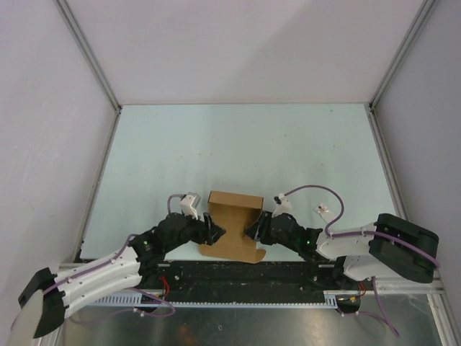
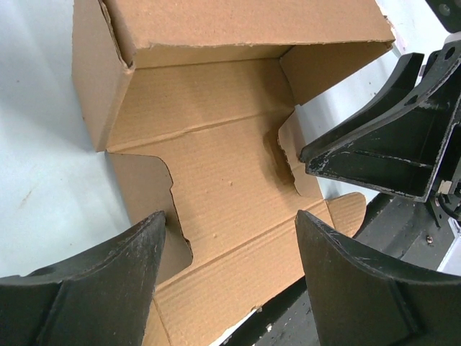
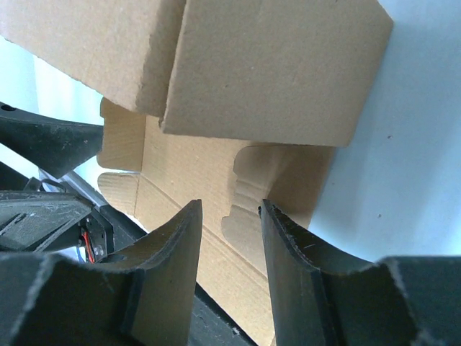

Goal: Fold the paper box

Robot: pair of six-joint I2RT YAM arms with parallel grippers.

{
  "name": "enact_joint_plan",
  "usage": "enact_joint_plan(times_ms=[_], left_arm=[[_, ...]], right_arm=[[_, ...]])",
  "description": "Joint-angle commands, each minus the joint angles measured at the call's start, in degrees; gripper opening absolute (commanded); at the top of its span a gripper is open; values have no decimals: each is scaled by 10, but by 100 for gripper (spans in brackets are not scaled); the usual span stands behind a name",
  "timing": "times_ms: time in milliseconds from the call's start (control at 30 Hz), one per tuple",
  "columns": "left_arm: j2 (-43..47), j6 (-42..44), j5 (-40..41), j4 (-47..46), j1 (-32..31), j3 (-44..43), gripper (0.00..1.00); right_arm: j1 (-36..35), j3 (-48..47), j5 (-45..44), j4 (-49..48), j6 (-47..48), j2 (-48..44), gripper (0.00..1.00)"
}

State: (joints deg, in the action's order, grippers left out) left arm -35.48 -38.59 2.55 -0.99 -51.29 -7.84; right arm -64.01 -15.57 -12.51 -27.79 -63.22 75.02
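The paper box (image 1: pixel 232 223) is a brown cardboard mailer, partly folded, at the near middle of the table. Its far wall and side walls stand up; its near panel lies flat on the table by the black rail. My left gripper (image 1: pixel 215 232) is at the box's left side, open and empty; in the left wrist view it (image 2: pixel 229 223) hovers over the box's floor (image 2: pixel 216 173). My right gripper (image 1: pixel 252 231) is at the box's right side, open with a narrower gap. In the right wrist view it (image 3: pixel 229 209) faces a cut side tab (image 3: pixel 248 187) below the raised wall (image 3: pixel 266 72), holding nothing.
The pale green table (image 1: pixel 238 144) stretches beyond the box, with grey walls on three sides. A black rail (image 1: pixel 238 272) runs along the near edge by the box's front flap. A small white item (image 1: pixel 321 210) lies right of the right wrist.
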Motion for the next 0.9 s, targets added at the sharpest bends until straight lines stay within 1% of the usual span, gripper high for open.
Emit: enact_joint_plan(times_ms=[0,233,467,733,833,867], left_arm=[[-26,-12,-18,-54,-9,-8,77],[-92,-15,-17,-102,-17,2,78],[-129,-15,-17,-125,-21,11,78],[-131,-12,-18,-131,-22,13,78],[-102,-4,-21,-122,-22,6,77],[-90,-3,-21,-112,-22,1,77]], right_arm=[[0,-14,2,0,-1,7,44],[0,-14,-1,9,-1,2,44],[0,-14,-1,11,-1,1,44],[-1,-14,-1,12,0,-5,44],[0,-14,-1,19,4,-22,44],[0,-15,-2,24,5,-40,43]])
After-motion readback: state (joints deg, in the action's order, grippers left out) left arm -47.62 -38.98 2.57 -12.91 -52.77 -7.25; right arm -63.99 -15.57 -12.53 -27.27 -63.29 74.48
